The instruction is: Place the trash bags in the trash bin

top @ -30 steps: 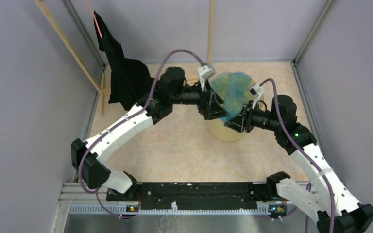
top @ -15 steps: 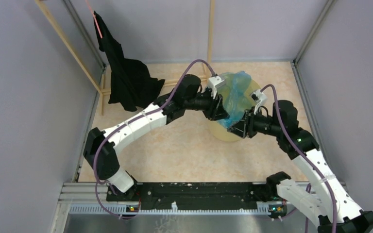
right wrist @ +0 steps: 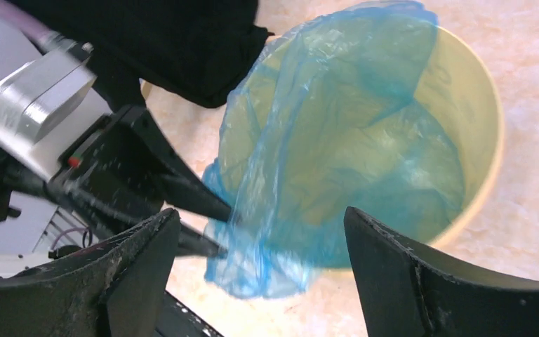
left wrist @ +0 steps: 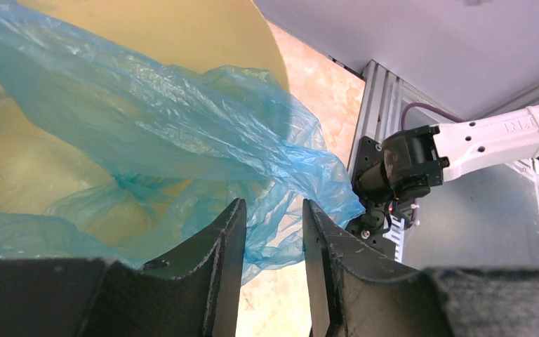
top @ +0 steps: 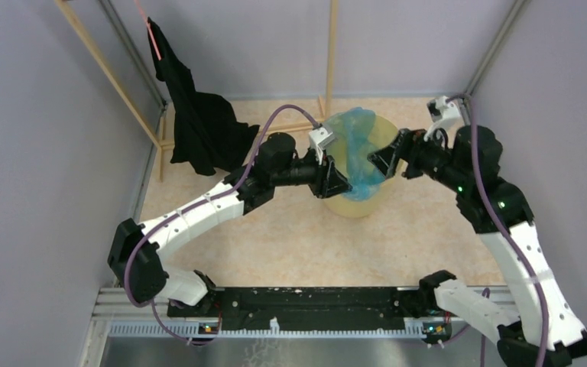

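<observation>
The trash bin (top: 355, 208) is a round yellow bucket standing on the floor mid-right. The trash bag (top: 351, 145), thin light-blue film, lies in its mouth and spills over the near-left rim. My left gripper (top: 342, 186) is at that rim, jaws drawn in on the hanging film. The left wrist view shows the bag (left wrist: 182, 126) bunched at the gripper's tips (left wrist: 274, 205), beside the bin (left wrist: 182, 28). My right gripper (top: 377, 162) hovers open above the bin's right side. From the right wrist, the bag (right wrist: 337, 140) and bin (right wrist: 477, 140) sit beyond the wide-open gripper (right wrist: 261, 212), which holds nothing.
A black cloth (top: 199, 126) hangs from a slanted wooden frame at the back left, close behind the left arm. An upright wooden stick (top: 331, 46) stands behind the bin. Grey walls close in both sides. The arms' metal base rail (top: 298, 306) runs along the near edge.
The right gripper let go of the bag, opened wide and lifted away to the far right. The left gripper closed on the bag's hanging edge and moved down.
</observation>
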